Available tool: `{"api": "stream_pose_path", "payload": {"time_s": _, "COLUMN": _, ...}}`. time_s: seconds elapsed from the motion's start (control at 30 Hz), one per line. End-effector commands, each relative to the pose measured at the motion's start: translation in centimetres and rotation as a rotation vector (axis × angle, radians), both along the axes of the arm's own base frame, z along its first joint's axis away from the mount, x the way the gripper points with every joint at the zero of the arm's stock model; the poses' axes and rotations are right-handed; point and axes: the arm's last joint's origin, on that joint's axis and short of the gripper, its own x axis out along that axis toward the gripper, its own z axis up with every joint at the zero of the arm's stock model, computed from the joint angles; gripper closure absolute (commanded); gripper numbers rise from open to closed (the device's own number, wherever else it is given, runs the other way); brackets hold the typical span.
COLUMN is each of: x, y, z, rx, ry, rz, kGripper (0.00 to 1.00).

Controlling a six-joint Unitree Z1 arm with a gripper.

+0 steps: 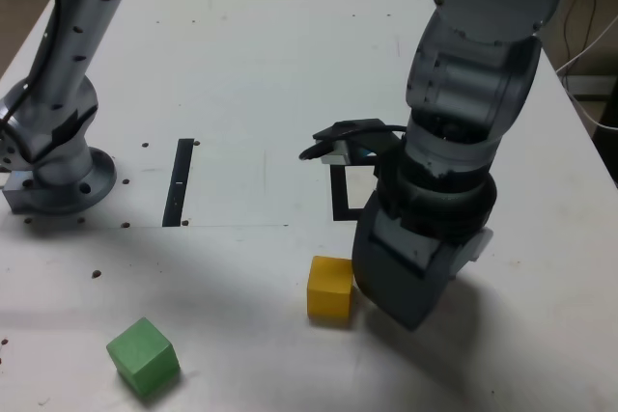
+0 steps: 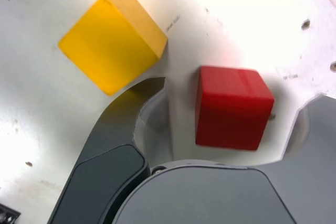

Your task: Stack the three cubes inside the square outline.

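The red cube (image 2: 231, 106) rests on the white table between the two dark jaws of my gripper (image 2: 236, 94). The jaws are open, and a gap shows on each side of the cube. In the exterior view my gripper (image 1: 406, 287) is lowered to the table and hides the red cube. The yellow cube (image 1: 330, 288) (image 2: 113, 40) sits just to the exterior view's left of the gripper, close to one finger (image 2: 123, 124). The green cube (image 1: 143, 356) lies near the front, at the exterior view's left. The square outline (image 1: 339, 195) is partly covered by the arm, just behind the gripper.
A thin black strip (image 1: 180, 180) lies on the table at the exterior view's middle left. The arm's round base (image 1: 58, 176) is bolted at the far left. Cables (image 1: 584, 45) hang past the table's right edge.
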Motion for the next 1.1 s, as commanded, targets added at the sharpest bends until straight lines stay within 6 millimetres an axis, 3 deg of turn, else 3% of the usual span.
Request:
{"api": "stream_pose_path", "payload": {"time_s": 0.0, "x": 0.3, "y": 0.0, "z": 0.1, "rx": 0.000, "ry": -0.015, "rz": -0.003, "kGripper": 0.49}}
{"api": "stream_pose_path", "payload": {"time_s": 0.13, "x": 0.7, "y": 0.0, "z": -0.1, "rx": 0.012, "ry": -0.042, "rz": -0.009, "kGripper": 0.57}}
{"api": "stream_pose_path", "payload": {"time_s": 0.7, "x": 0.5, "y": 1.2, "z": 0.0, "rx": 0.072, "ry": -0.032, "rz": -0.023, "kGripper": 0.62}}
{"api": "stream_pose_path", "payload": {"time_s": 1.07, "x": 0.5, "y": 2.1, "z": 1.1, "rx": 0.092, "ry": -0.070, "rz": -0.097, "kGripper": 0.75}}
